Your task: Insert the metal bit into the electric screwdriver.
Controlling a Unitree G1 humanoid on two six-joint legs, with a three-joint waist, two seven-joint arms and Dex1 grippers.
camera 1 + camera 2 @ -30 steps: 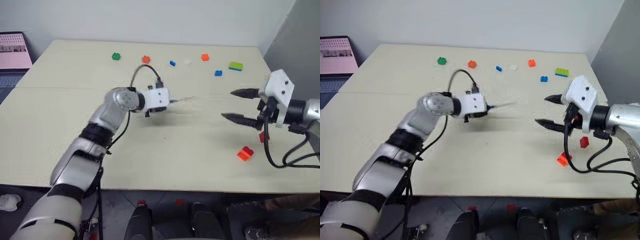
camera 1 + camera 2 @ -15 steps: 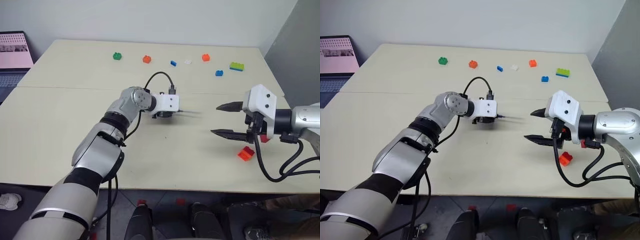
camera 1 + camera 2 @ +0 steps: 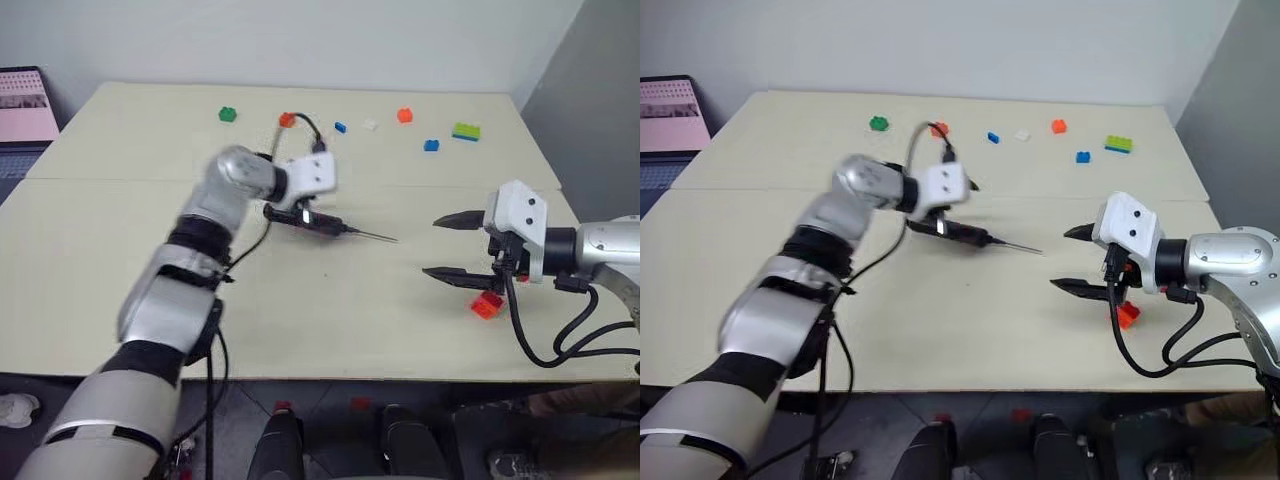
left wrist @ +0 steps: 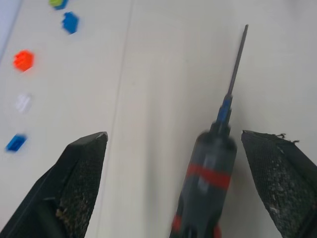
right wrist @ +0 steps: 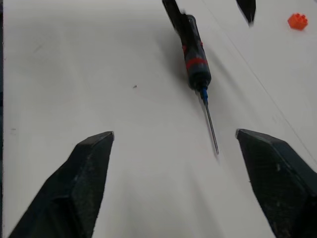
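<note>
1. Our left gripper [image 4: 173, 163] stands wide open, its two black fingers [image 4: 74, 173] spread to either side of the electric screwdriver [image 3: 303, 219] and touching nothing. Half a second ago it was down close over the tool; now it has let go and is lifting up and away.

2. The electric screwdriver lies flat on the table [image 3: 300, 320], released, its red band [image 5: 196, 62] facing up.

3. The metal bit [image 3: 371, 236] juts straight out of the screwdriver's tapered tip, in line with the body, pointing toward our right side. We judge it seated, so the insertion looks done.

4. Our right gripper [image 3: 452, 246] hangs well apart from the bit's free end, jaws wide and empty, aimed toward the tool. It has opened a little further over the last second.

5. A red brick [image 3: 486, 305] lies just beside the right gripper; other small bricks [image 3: 432, 145] sit scattered along the far edge, clear of the work.

6. What remains, we think, is only to draw both arms back.
</note>
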